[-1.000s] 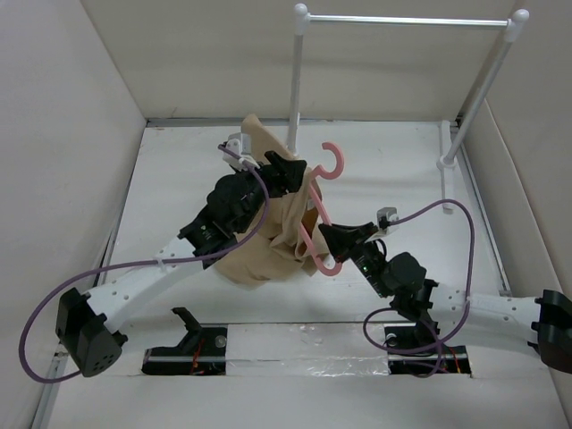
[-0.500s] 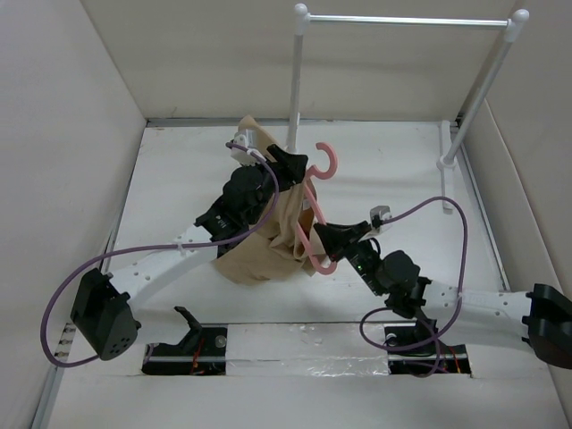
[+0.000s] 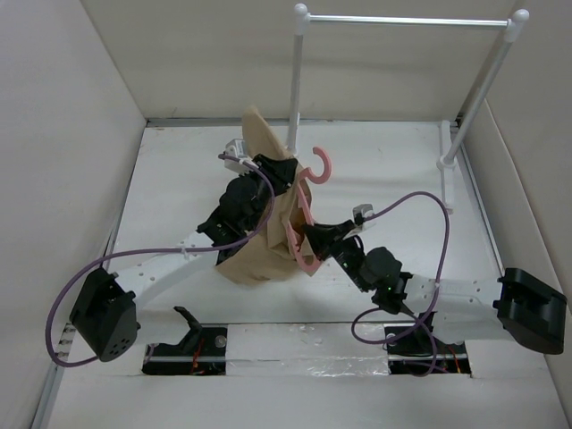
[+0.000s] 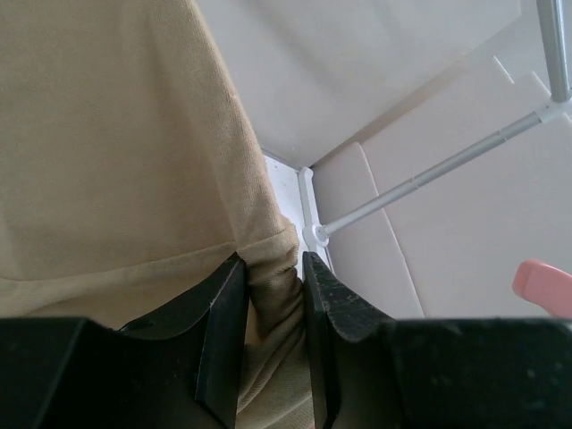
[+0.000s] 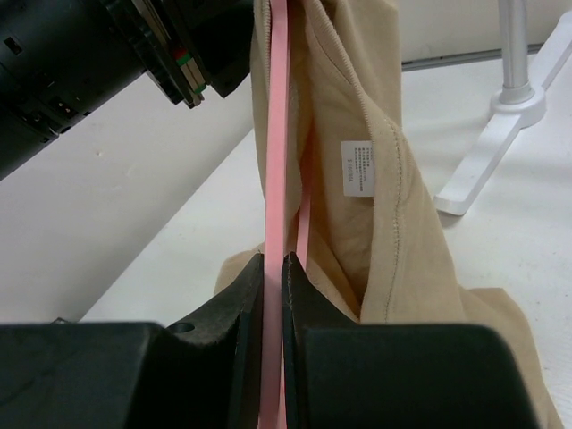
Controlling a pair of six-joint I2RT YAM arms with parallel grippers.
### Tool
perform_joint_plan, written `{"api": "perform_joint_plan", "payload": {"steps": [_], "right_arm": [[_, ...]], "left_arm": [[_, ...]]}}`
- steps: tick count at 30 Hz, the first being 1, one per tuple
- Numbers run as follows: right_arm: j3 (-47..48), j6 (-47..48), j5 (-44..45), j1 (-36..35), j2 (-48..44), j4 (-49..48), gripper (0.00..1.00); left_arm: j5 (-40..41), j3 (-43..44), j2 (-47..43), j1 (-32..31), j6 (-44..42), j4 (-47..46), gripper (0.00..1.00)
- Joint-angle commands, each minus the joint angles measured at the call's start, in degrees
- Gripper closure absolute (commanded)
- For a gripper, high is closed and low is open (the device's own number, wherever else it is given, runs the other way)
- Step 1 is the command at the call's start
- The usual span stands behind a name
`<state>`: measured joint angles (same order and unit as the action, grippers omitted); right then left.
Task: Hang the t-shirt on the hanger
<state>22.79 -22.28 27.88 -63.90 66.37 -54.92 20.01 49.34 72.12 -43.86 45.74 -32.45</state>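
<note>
Two end effectors meet over the middle of the desk (image 3: 393,170). Your left end effector (image 3: 284,170) has its jaws pinched on a fold of the t-shirt (image 3: 259,250). In the left wrist view, tan cloth fills the narrow gap between the fingers (image 4: 219,349).

Your right end effector (image 3: 308,239) is clamped on the hanger (image 3: 319,165), low on its pink frame. In the right wrist view, the bar runs straight up from between the fingers (image 5: 237,313).

From above, the t-shirt hangs bunched, with one corner pointing to 12 o'clock and its bulk sagging toward 7 o'clock. The hanger stands tilted along the shirt's 3 o'clock edge, touching the cloth, with its hook up toward 1 o'clock. You cannot tell whether the frame sits inside the shirt or only beside it.

A white label (image 5: 355,167) shows on the cloth just beside the bar. The rail (image 3: 407,19) stands at the desk's 1 o'clock, apart from both arms.
</note>
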Motion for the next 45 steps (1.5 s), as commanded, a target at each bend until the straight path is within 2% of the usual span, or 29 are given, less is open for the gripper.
{"api": "perform_joint_plan", "payload": {"steps": [1, 4, 5, 6, 7, 11, 12, 16, 17, 18, 19, 20, 22, 25, 26, 27, 28, 29, 31, 35, 41, 42, 43, 45], "right_arm": [[3.2, -2.2, -0.4, -0.6, -0.7, -7.5, 1.00], [2.7, -4.1, -0.2, -0.6, -1.2, -4.7, 1.00], [2.6, -5.4, 0.5, -0.6, -1.4, -3.7, 0.97], [2.6, -5.8, 0.8, -0.6, -1.7, -2.8, 0.93], [2.5, -6.5, 0.9, -0.6, -1.9, -0.1, 0.82], [1.0, -8.0, -0.5, -0.6, -4.1, 3.0, 0.61], [0.9, -8.2, -0.7, -0.6, -5.9, 3.9, 0.53], [-1.1, -9.3, -0.3, -0.6, -12.4, 11.6, 0.39], [-1.1, -9.3, -0.3, -0.6, -13.5, 12.6, 0.38], [-2.2, -9.3, 1.1, -0.6, -14.6, 13.3, 0.38], [-2.8, -9.4, 1.6, -0.6, -15.6, 14.6, 0.44], [-3.3, -9.5, 1.6, 0.6, -15.7, 15.3, 0.61], [-4.3, -10.0, -0.5, 1.8, -15.4, 18.0, 1.00], [-5.6, -9.8, -1.9, 2.5, -13.2, 19.9, 1.00], [-5.6, -9.5, -2.3, 2.5, -12.3, 20.4, 0.96], [-5.5, -8.6, -4.2, 2.5, -10.5, 20.8, 0.87], [-5.0, -7.9, -4.9, 2.5, -9.4, 22.0, 0.64], [-4.0, -7.4, -5.4, 2.5, -8.4, 22.9, 0.54], [-2.7, -7.2, -6.6, 2.5, -5.3, 24.8, 0.43], [-1.0, -6.2, -8.1, 2.5, -1.3, 23.2, 0.41], [2.3, -2.8, -5.8, 2.5, 6.7, 19.1, 0.41], [3.1, -2.1, -5.6, 3.0, 7.8, 19.1, 0.44], [4.4, -1.6, -5.8, 3.0, 8.9, 19.1, 0.62], [5.2, -1.9, -6.8, 3.0, 11.0, 19.3, 0.77]], "left_arm": [[-1.1, -2.8, -6.1, -0.4, -2.1, -3.3, 1.00], [-0.9, -4.3, -8.4, -0.4, -2.4, -3.4, 1.00], [-1.2, -4.5, -9.0, -0.4, -2.6, -3.1, 1.00], [-2.0, -4.6, -10.2, -0.4, -2.6, -2.2, 1.00], [-2.3, -4.8, -10.9, -0.4, -2.8, -1.7, 1.00], [-3.8, -6.3, -13.8, -0.4, -2.3, -2.0, 1.00], [-4.1, -6.3, -15.1, -0.4, -2.3, -1.9, 1.00], [-4.5, -5.5, -17.1, -0.4, -2.6, -0.2, 1.00], [-4.5, -5.9, -17.4, -0.4, -2.6, -0.7, 1.00], [-4.4, -6.4, -17.7, -0.4, -2.2, -1.5, 1.00], [-4.4, -6.4, -17.7, -0.4, -2.2, -1.6, 1.00], [-4.4, -6.1, -17.5, -0.4, -2.2, -1.5, 1.00], [-5.1, -5.3, -17.3, -0.4, -2.3, -0.6, 1.00], [-5.7, -6.2, -18.1, -0.4, -1.7, -1.3, 1.00], [-5.6, -6.3, -18.2, -0.4, -1.6, -1.3, 1.00], [-5.3, -5.8, -18.3, -0.4, -1.6, -1.0, 1.00], [-5.3, -5.5, -18.2, -0.4, -1.6, -0.7, 1.00], [-5.5, -4.8, -18.0, -0.4, -1.6, -0.1, 1.00], [-5.9, -3.9, -18.0, -0.4, -1.5, 1.0, 1.00], [-5.5, -3.8, -18.6, -0.4, -1.4, 1.1, 1.00], [-5.9, -3.6, -19.3, -0.4, -1.4, 2.0, 1.00], [-5.8, -3.6, -19.2, -0.4, -1.4, 2.2, 1.00], [-5.4, -3.3, -19.1, -0.4, -1.6, 2.5, 1.00], [-4.9, -2.5, -18.5, -0.4, -2.1, 3.5, 1.00]]}}
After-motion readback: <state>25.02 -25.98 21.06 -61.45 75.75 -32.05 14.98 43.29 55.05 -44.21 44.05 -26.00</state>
